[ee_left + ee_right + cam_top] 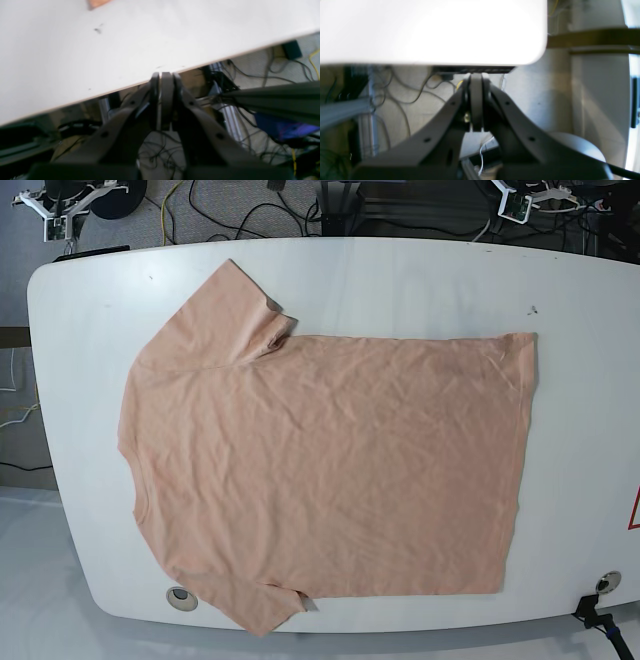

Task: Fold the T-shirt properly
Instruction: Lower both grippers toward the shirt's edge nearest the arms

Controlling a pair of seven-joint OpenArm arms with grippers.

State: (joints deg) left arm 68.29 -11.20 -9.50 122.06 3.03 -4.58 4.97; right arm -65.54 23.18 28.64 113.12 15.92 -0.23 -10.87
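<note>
The peach T-shirt (320, 465) lies spread flat on the white table (580, 430), plain side up, with its sleeves toward the left and its hem toward the right. In the left wrist view only a small peach corner of the T-shirt (96, 3) shows at the top edge. My left gripper (163, 75) is shut on nothing and sits at the table's edge (75, 62), well away from that corner. My right gripper (476, 75) is shut and empty too, just outside the table's edge (420, 30) near a rounded corner. Both grippers are partly visible at the top edge of the base view.
A small dark mark (97, 30) sits on the tabletop near the shirt corner. Two round grommets (180, 595) (607, 582) are set in the table's near edge. Cables (275, 72) and metal frame parts (370, 105) lie below the table.
</note>
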